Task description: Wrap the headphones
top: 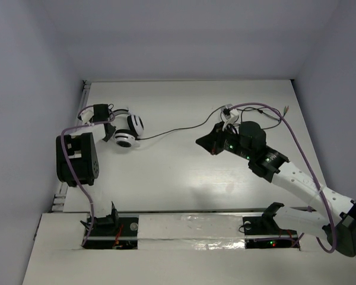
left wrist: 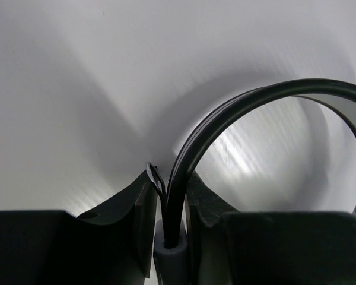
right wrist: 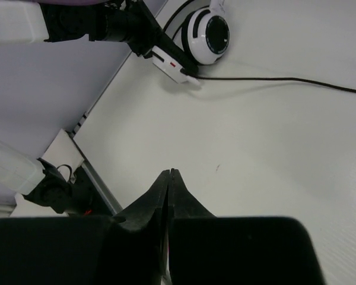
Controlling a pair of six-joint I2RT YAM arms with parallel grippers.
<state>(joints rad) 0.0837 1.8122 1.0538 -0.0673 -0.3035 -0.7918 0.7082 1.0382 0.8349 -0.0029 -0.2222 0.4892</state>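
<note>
The headphones (top: 129, 130) lie at the far left of the table, white with black-ringed earcups. Their thin black cable (top: 178, 129) runs right across the table toward my right arm. My left gripper (top: 108, 126) is shut on the headband; in the left wrist view the band (left wrist: 255, 98) arcs out from between the jaws (left wrist: 172, 199), with a thin cable loop (left wrist: 155, 176) beside it. My right gripper (top: 200, 141) is shut and empty over the table's middle, just short of the cable. The right wrist view shows its closed tips (right wrist: 170, 173), the earcup (right wrist: 209, 34) and the cable (right wrist: 285, 79).
Thick purple robot cables (top: 296, 139) loop along both arms. A small white camera mount sits on the right wrist. A metal rail (top: 83, 95) lines the table's left edge, with walls close behind it. The arm bases (top: 110, 224) stand at the near edge.
</note>
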